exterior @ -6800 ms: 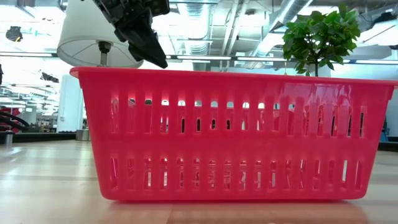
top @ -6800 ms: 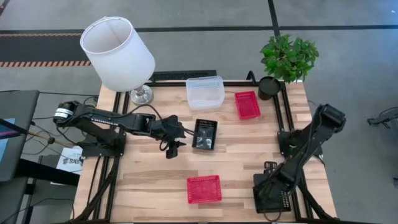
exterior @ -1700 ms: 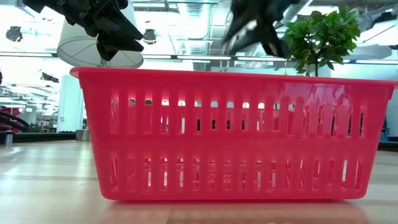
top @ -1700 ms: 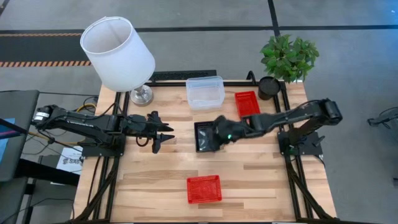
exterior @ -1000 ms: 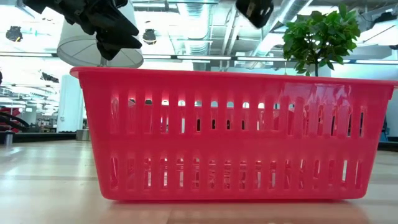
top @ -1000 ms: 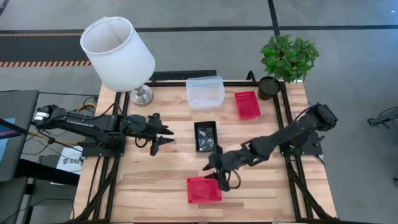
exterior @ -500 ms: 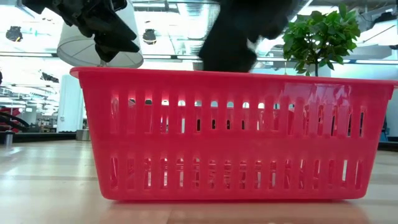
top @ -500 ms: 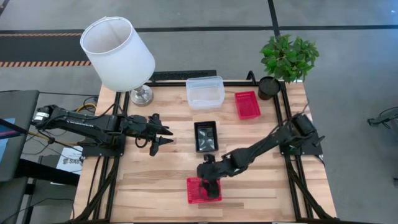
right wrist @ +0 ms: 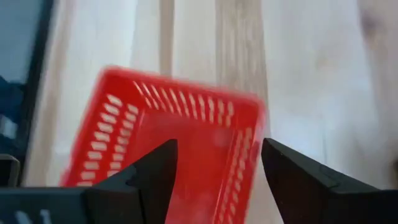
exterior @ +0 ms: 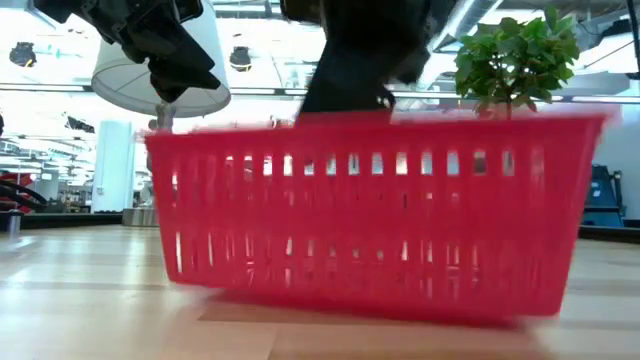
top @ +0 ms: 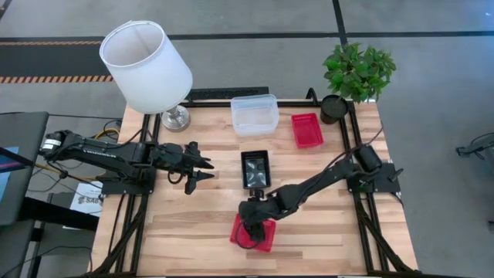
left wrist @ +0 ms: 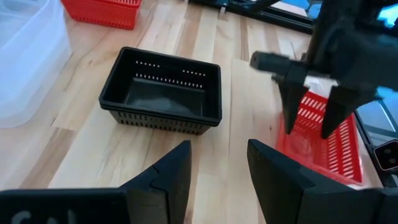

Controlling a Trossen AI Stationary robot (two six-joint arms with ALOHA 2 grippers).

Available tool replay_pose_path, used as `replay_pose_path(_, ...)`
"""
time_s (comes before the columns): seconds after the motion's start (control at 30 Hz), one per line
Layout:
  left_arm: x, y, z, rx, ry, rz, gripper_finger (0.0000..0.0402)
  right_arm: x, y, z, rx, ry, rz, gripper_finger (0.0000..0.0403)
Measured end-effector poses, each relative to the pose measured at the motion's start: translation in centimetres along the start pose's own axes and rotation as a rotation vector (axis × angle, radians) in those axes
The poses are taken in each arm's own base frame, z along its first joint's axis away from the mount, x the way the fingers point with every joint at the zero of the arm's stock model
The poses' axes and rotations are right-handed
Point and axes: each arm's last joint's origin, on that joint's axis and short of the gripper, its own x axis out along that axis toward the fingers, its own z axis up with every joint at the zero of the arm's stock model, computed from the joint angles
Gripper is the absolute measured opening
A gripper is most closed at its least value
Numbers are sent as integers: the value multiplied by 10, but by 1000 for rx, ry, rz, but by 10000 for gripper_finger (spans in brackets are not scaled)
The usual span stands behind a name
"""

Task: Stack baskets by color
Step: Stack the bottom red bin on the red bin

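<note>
Four baskets show on the wooden table (top: 177,224), among other things. At the far left corner stands a lamp (top: 147,66) with a white shade, beside the left arm's reach. The left gripper (top: 202,167) hangs over bare wood at mid-table, fingers (left wrist: 169,177) partly spread and holding nothing; it points toward the black basket (top: 255,169), which sits alone near the table's centre, with a strip of bare wood between them. Behind the black basket, at the far edge, lies the clear basket (top: 254,115). Right of that is a red basket (top: 306,129), and beyond it, at the far right corner, a round black pot (top: 333,109) with a leafy green plant (top: 358,71).

Toward the near edge, the second red basket (top: 253,232) sits skewed to the table's planks, and in the low view it is turned, one end nearer the camera. The right arm stretches across from the right side of the table, and the right gripper (top: 255,227) is down at this basket. Its fingers (right wrist: 298,180) are spread wide, straddling the basket's rim with one finger over the inside and one outside. The gripper is touching the plastic. Nothing lies between this basket and the black one but the right arm itself.
</note>
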Motion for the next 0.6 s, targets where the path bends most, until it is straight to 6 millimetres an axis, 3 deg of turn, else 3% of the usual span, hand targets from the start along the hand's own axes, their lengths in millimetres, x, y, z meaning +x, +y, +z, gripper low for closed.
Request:
replay_pose_path(0.23, 0, 0, 0, 18, 2, 2, 144, -14, -3, 1, 75, 21, -26, 253)
replay_pose_path(0.6, 0, 0, 0, 28, 4, 5, 144, 0, 7, -19, 220, 128, -49, 253)
